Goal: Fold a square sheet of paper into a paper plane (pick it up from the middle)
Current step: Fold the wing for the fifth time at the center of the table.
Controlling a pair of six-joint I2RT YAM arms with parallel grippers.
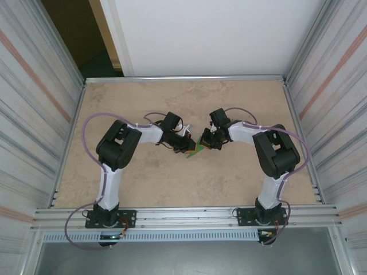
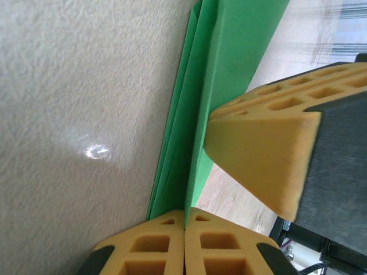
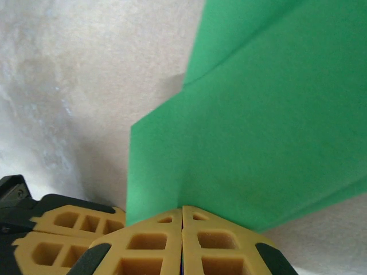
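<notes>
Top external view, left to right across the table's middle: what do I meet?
Left arm's black elbow → left gripper → folded green paper → right gripper → right arm's black elbow.

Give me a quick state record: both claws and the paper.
left claw: shut on the green paper
right claw: shut on the same green paper
paper shape: folded into layers, creases visible
position: middle of the table, between the two claws
paper touching table: cannot tell
</notes>
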